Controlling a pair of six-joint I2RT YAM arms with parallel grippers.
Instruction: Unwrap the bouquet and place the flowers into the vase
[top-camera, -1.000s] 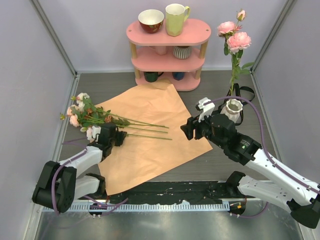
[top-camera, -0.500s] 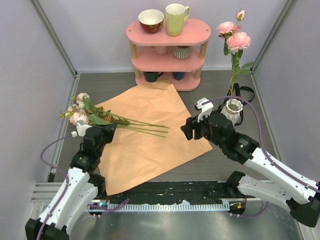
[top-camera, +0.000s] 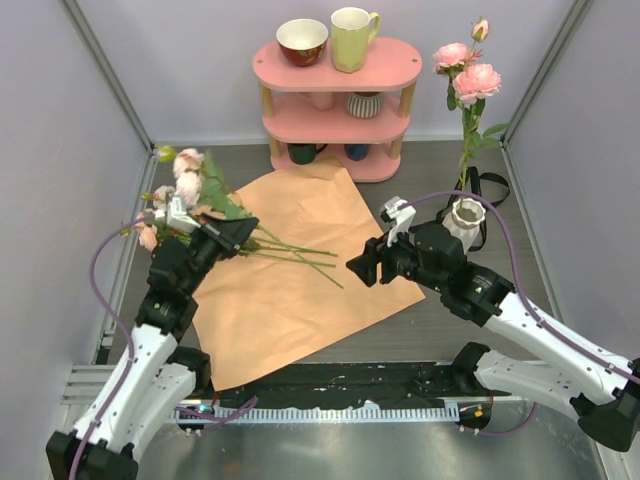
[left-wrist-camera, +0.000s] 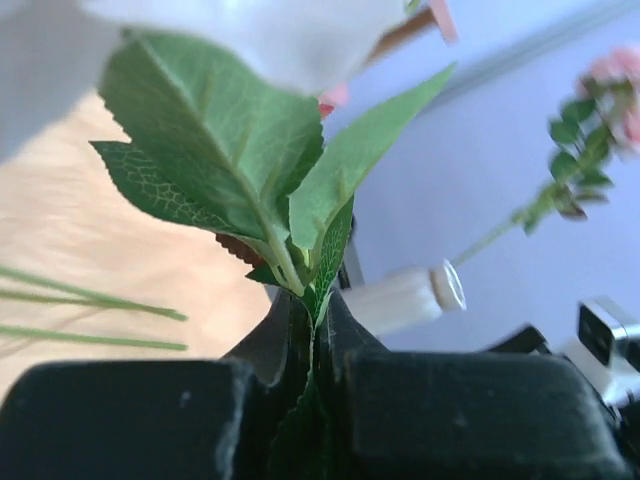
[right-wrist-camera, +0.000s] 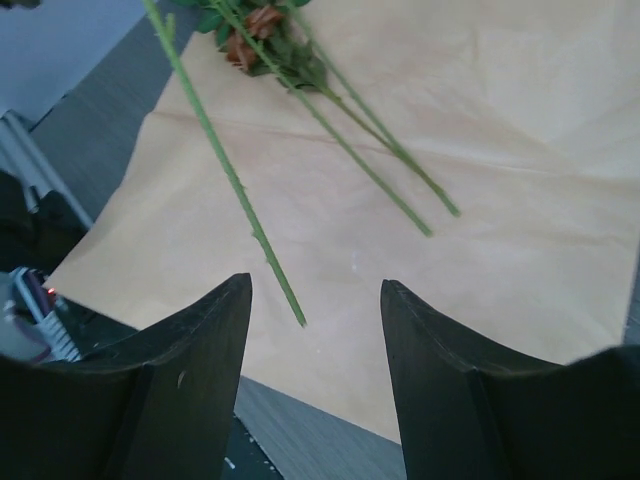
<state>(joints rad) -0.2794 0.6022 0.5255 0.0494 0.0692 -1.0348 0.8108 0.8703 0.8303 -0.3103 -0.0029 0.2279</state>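
Note:
The bouquet's tan-orange paper (top-camera: 290, 300) lies spread flat on the table. My left gripper (top-camera: 236, 232) is shut on one leafy flower stem (left-wrist-camera: 300, 260) and holds it up, its pink heads (top-camera: 188, 168) pointing to the back left. The other flowers (top-camera: 150, 235) lie at the paper's left edge, stems (top-camera: 300, 252) across it. My right gripper (top-camera: 362, 268) hangs open over the paper, and the held stem's tip (right-wrist-camera: 296, 312) shows between its fingers (right-wrist-camera: 225, 330). The white vase (top-camera: 466, 218) stands at the right with a pink rose stalk (top-camera: 470, 85) in it.
A pink three-tier shelf (top-camera: 338, 110) with a bowl, a pale yellow mug (top-camera: 352, 38) and cups stands at the back. A black ribbon (top-camera: 492, 185) loops round the vase. Grey walls close in on the left, right and back.
My left gripper closed on one flower and lifted it off the bunch, swinging its heads up and back. My right gripper drifted slightly left, still open.

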